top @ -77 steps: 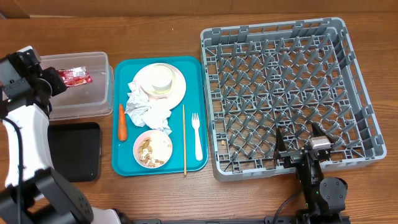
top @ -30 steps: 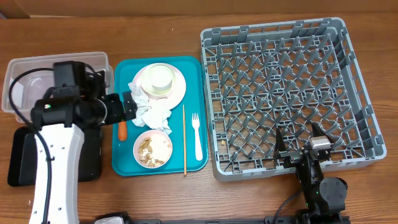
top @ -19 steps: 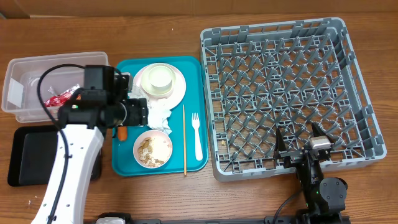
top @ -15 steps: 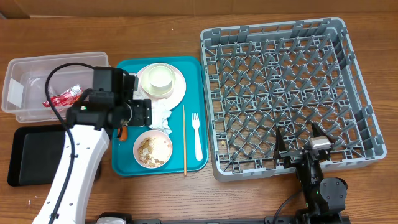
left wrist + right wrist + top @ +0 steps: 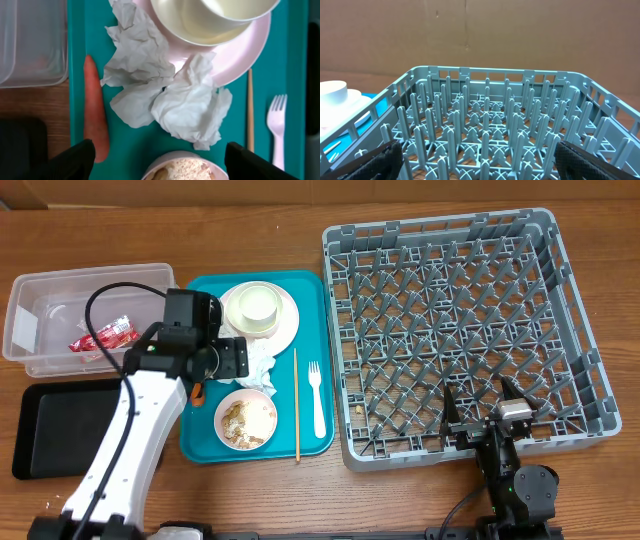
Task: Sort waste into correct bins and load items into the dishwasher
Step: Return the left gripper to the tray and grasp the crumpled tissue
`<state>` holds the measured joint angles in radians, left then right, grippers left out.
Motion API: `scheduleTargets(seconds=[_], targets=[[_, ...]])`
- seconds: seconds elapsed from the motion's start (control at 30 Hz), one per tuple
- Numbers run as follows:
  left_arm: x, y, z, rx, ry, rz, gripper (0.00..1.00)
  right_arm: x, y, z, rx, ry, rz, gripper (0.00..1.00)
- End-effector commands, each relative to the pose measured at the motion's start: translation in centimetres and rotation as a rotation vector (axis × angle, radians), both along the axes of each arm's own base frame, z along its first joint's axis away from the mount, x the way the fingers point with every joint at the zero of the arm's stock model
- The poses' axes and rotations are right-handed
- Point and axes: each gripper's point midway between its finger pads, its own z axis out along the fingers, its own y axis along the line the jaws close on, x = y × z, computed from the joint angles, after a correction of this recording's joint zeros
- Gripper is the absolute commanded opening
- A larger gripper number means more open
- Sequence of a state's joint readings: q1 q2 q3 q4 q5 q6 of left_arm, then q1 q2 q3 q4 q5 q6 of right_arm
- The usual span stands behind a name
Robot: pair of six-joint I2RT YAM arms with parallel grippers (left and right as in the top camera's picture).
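Observation:
My left gripper (image 5: pixel 236 361) hovers open over the teal tray, its jaws wide apart with nothing between them. In the left wrist view the gripper (image 5: pixel 160 162) sits just below the crumpled white napkins (image 5: pixel 165 95), which lie against the pink plate (image 5: pixel 235 55). The orange carrot (image 5: pixel 95 115) lies left of the napkins. A bowl of beige scraps (image 5: pixel 245 418) sits at the tray's near end, and another bowl (image 5: pixel 253 305) stands on the plate. The red wrapper (image 5: pixel 103 337) lies in the clear tub (image 5: pixel 40 290). My right gripper (image 5: pixel 482 402) rests open at the grey dish rack's (image 5: pixel 460 330) near wall.
The black tray (image 5: pixel 50 430) lies in front of the clear tub. A white fork (image 5: pixel 317 395) and a thin wooden stick (image 5: pixel 296 405) lie along the right side of the teal tray (image 5: pixel 205 445). The rack's pegs (image 5: pixel 485 125) fill the right wrist view.
My left arm has swung right from the clear tub to above the napkins on the teal tray. The red wrapper stays in the tub. The right arm has not moved.

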<state>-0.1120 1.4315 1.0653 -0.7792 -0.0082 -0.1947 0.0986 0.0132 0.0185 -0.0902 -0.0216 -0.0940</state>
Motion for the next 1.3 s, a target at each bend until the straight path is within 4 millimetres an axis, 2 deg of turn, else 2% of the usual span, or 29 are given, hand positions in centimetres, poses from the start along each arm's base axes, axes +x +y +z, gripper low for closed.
scheduleTargets(seconds=[0.0, 0.1, 0.2, 0.4, 0.6, 0.63, 0.7, 0.9, 1.03, 1.27], targets=[[0.2, 0.2, -2.2, 0.003, 0.051, 0.065, 0.91, 0.0, -0.1, -0.2, -0.004, -0.003, -0.005, 1.0], [0.9, 0.1, -3.5, 0.004, 0.064, 0.069, 1.0, 0.0, -0.1, -0.2, -0.004, -0.003, -0.005, 1.0], [1.8, 0.1, -3.8, -0.011, 0.042, 0.106, 1.0, 0.0, -0.1, -0.2, -0.004, -0.002, -0.005, 1.0], [3.5, 0.9, -2.1, 0.014, -0.05, 0.146, 1.0, 0.0, -0.1, -0.2, -0.004, -0.002, -0.005, 1.0], [3.3, 2.8, -2.0, 0.111, -0.059, 0.195, 1.0, 0.0, -0.1, -0.2, -0.004, -0.002, -0.005, 1.0], [3.3, 2.8, -2.0, 0.106, -0.06, 0.207, 0.99, 0.0, -0.1, -0.2, -0.004, -0.002, -0.005, 1.0], [3.4, 2.7, -2.0, 0.09, -0.062, 0.238, 0.92, 0.0, -0.1, -0.2, -0.004, -0.003, -0.005, 1.0], [4.3, 3.0, -1.8, 0.093, -0.098, 0.263, 0.91, 0.0, -0.1, -0.2, -0.004, -0.003, -0.005, 1.0], [4.6, 2.9, -3.7, 0.112, -0.061, 0.24, 0.93, 0.0, -0.1, -0.2, -0.004, -0.003, -0.005, 1.0], [5.1, 1.3, -8.1, 0.101, 0.031, 0.079, 0.86, 0.0, -0.1, -0.2, -0.004, -0.002, -0.005, 1.0]])
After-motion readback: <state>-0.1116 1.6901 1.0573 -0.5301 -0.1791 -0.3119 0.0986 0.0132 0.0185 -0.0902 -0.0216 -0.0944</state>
